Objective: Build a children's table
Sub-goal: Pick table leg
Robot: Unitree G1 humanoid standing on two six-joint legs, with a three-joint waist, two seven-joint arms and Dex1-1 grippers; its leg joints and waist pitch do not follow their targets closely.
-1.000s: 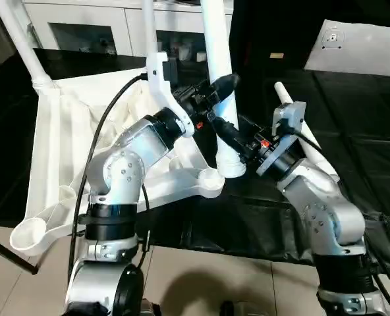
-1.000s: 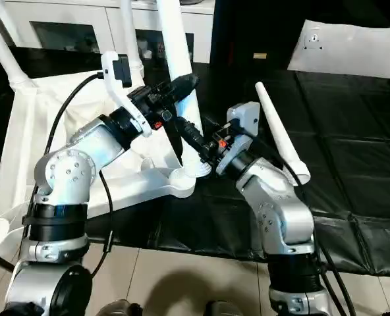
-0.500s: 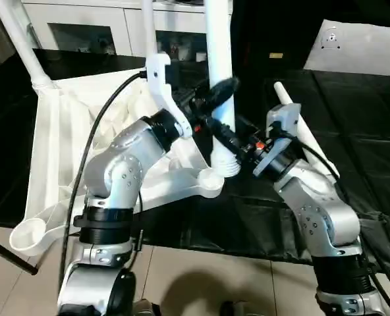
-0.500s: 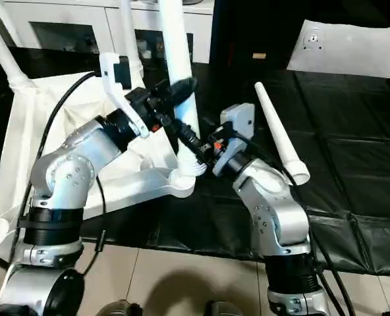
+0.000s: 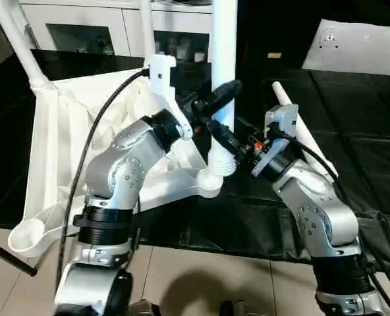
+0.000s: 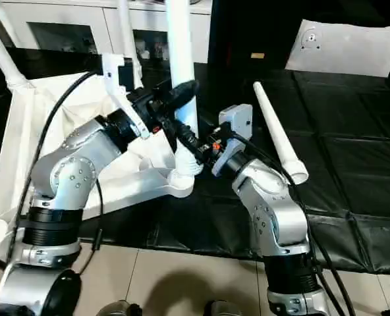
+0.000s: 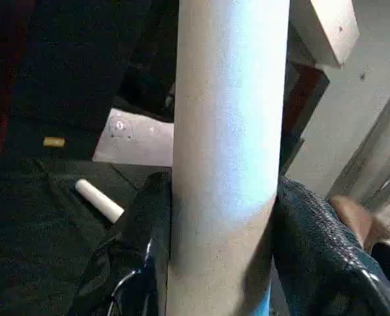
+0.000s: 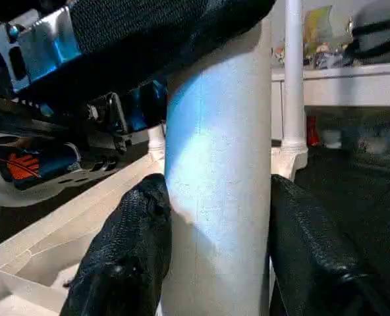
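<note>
The children's table top (image 5: 70,131) lies upside down, ribs up, on a black mat. Two white legs (image 5: 17,39) stand in its far corner sockets. A third leg (image 5: 222,66) stands nearly upright, with its ribbed lower end at the near right corner socket (image 5: 211,179). My left gripper (image 5: 220,93) is shut around this leg's shaft, a finger (image 7: 149,230) on each side. My right gripper (image 5: 219,135) is shut on the same leg just below, its fingers (image 8: 129,257) flanking it. A fourth leg (image 5: 300,131) lies loose on the mat behind my right arm.
The near left corner socket (image 5: 25,235) hangs over the mat's front edge above the tiled floor. A white board (image 5: 353,43) lies at the far right of the mat. White cabinets (image 5: 83,26) stand behind the table top.
Both grippers have swung the held leg from a lean to nearly upright. Its lower end has shifted left to the near right corner socket.
</note>
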